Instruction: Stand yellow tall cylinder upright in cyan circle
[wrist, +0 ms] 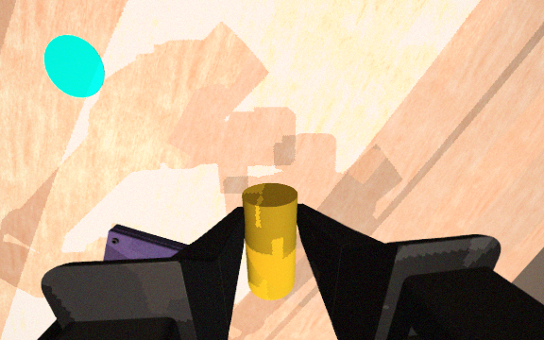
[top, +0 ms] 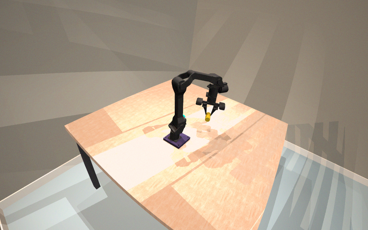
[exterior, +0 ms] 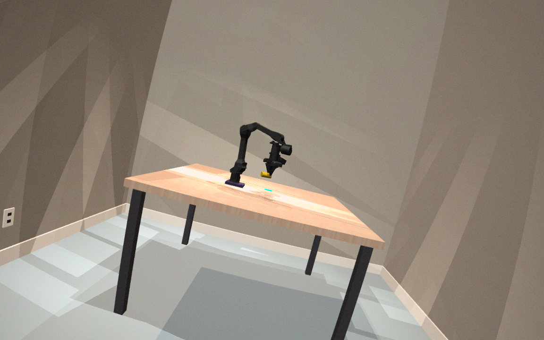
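The yellow tall cylinder [wrist: 270,241] is a smooth, matte body with flat circular end faces, and it is clamped near one end between the two dark, wedge-shaped fingers of the gripper [top: 209,112]. In the exterior view the yellow tall cylinder [exterior: 265,174] lies roughly horizontal in the grasp and hangs clear above the tabletop [exterior: 308,211], not touching it. The tabletop [top: 225,183] is a flat slab of pale wood with fine grain, crossed by thin dark seam lines and broken patches of light and shadow; it rests on straight black legs [exterior: 126,253]. The cyan circle [wrist: 74,66] is a flat, uniformly coloured disc on the wood surface, seen as an oval toward the upper left of the wrist view, well apart from the held yellow tall cylinder. In the exterior view the cyan circle [exterior: 268,190] lies on the tabletop below the gripper [exterior: 268,172]. The arm [top: 178,97] is black with rounded joint housings: its lower link rises nearly vertical from a square purple base plate [top: 186,142] with small corner fasteners, the upper link reaches out about level from the elbow, and the wrist turns straight down so that the gripper points at the tabletop.
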Controlling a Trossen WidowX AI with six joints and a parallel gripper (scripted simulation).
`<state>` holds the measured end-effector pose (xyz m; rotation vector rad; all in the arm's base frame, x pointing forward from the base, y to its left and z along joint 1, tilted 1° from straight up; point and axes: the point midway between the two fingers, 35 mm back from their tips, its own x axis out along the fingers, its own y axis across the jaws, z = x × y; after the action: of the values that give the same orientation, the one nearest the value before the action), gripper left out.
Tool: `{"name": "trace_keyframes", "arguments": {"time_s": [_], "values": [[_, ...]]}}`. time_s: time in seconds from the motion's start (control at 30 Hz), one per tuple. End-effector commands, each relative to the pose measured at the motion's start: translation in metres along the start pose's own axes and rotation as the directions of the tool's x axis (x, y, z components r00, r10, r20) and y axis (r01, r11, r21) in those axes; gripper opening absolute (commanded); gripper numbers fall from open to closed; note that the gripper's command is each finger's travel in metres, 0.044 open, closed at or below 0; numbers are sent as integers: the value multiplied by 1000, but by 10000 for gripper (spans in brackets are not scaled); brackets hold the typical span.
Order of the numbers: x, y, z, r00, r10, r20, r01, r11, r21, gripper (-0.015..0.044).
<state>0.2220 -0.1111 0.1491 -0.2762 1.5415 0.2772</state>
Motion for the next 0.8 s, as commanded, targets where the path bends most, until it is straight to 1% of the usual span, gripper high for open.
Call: {"name": "trace_keyframes", "arguments": {"time_s": [0.0, 0.77], "values": [[-3, 6, 10, 1000, -2, 5, 2, 999, -36, 105], [-8, 52, 54, 1000, 2, 9, 1, 968, -252, 105]]}}
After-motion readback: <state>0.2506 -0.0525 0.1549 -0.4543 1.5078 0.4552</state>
